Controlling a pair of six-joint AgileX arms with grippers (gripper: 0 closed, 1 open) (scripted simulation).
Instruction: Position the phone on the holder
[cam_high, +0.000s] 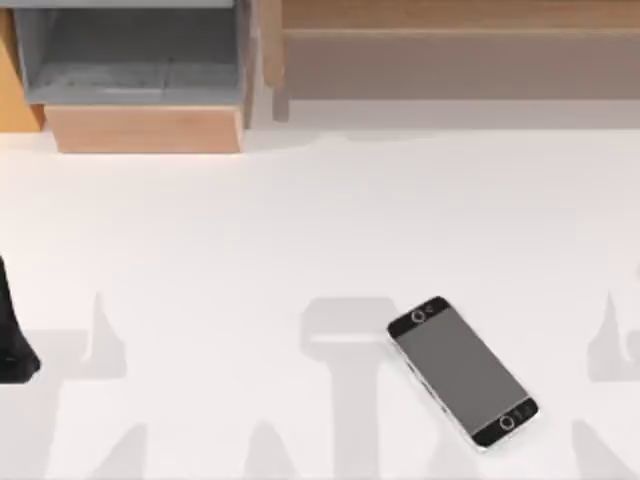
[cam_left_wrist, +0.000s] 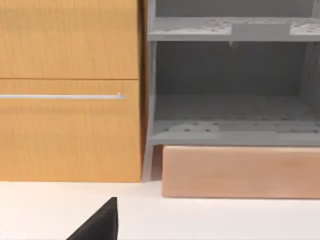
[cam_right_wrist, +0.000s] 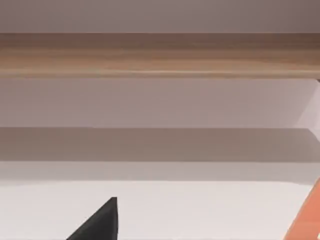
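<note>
The phone lies flat on the white table at the front right, turned diagonally, grey screen up with black end bands. Nothing touches it. I cannot tell which thing is the holder. A black shape is cut off by the table's left edge, and I cannot tell what it is. A black wedge of my left gripper juts in low in the left wrist view, above bare table. A matching wedge of my right gripper appears in the right wrist view. Both grippers stay far from the phone.
A wooden cabinet with a grey open shelf unit stands at the back left. A long wooden ledge runs along the back right. An orange edge shows in the right wrist view.
</note>
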